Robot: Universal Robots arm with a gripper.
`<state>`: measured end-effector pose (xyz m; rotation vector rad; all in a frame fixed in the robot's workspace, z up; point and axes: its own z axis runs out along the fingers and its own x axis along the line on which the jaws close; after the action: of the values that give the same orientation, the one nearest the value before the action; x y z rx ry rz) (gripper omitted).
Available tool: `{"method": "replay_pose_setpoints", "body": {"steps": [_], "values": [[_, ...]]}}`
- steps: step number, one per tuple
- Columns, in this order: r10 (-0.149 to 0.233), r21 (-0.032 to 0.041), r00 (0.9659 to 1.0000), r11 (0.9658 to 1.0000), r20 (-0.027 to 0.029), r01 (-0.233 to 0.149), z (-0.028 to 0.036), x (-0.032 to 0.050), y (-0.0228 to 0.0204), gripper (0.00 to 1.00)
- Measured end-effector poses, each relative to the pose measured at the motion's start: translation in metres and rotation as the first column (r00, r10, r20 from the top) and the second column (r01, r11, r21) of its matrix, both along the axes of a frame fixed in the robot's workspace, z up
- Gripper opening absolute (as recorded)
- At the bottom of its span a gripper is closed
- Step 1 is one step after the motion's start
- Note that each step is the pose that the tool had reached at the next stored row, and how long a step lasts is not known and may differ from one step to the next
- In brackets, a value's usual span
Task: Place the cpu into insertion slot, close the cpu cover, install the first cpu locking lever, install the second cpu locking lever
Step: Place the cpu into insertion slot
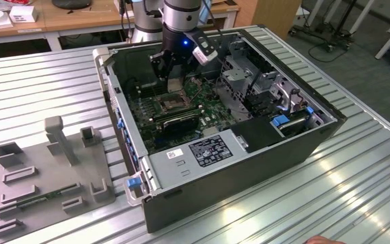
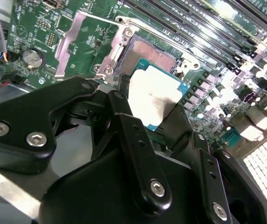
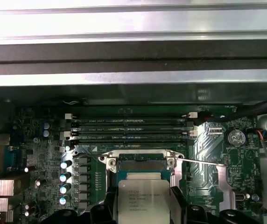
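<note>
Now the gripper (image 2: 152, 116) clamps the cpu (image 2: 154, 91) over the insertion slot (image 2: 152, 53) inside the case (image 1: 249, 162).

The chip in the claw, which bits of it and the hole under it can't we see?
Chip: in the first wrist view one end runs off the picture's edge, and the claw covers both sides.
Chip's underside: faces away in every view.
Socket: in the second wrist view the chip hides part of it.
Gap between chip and socket: too small to judge in the exterior view.
</note>
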<state>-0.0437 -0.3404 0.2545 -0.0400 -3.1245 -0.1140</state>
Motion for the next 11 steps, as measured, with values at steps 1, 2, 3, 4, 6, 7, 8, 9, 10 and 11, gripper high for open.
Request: {"method": "replay_pose_setpoints", "body": {"steps": [1,2,3,4,6,7,8,9,10,11], "values": [[0.000,-0.0007,1.0000,1.0000,0.0001,0.000,-0.0015,-0.0004,0.0000,0.54],[0.000,-0.0016,1.0000,1.0000,0.0000,0.000,-0.0031,-0.0007,0.0000,0.54],[0.000,-0.0025,1.0000,1.0000,0.0001,0.000,-0.0047,-0.0010,0.0000,0.54],[0.000,-0.0031,1.0000,1.0000,0.0000,0.000,-0.0062,-0.0012,0.0000,0.54],[0.000,-0.0045,1.0000,1.0000,0.0001,0.000,-0.0092,-0.0014,0.0000,0.54],[0.000,-0.0049,1.0000,1.0000,0.0001,0.000,-0.0102,-0.0015,0.0000,0.54],[0.000,-0.0051,1.0000,1.0000,0.0000,0.000,-0.0103,-0.0015,0.0000,0.54],[0.000,-0.0052,1.0000,1.0000,0.0000,0.000,-0.0103,-0.0015,0.0000,0.54],[0.000,-0.0053,1.0000,1.0000,-0.0001,0.000,-0.0103,-0.0015,0.0000,0.54],[0.000,-0.0052,1.0000,1.0000,0.0000,0.000,-0.0104,-0.0015,0.0000,0.54]]}}
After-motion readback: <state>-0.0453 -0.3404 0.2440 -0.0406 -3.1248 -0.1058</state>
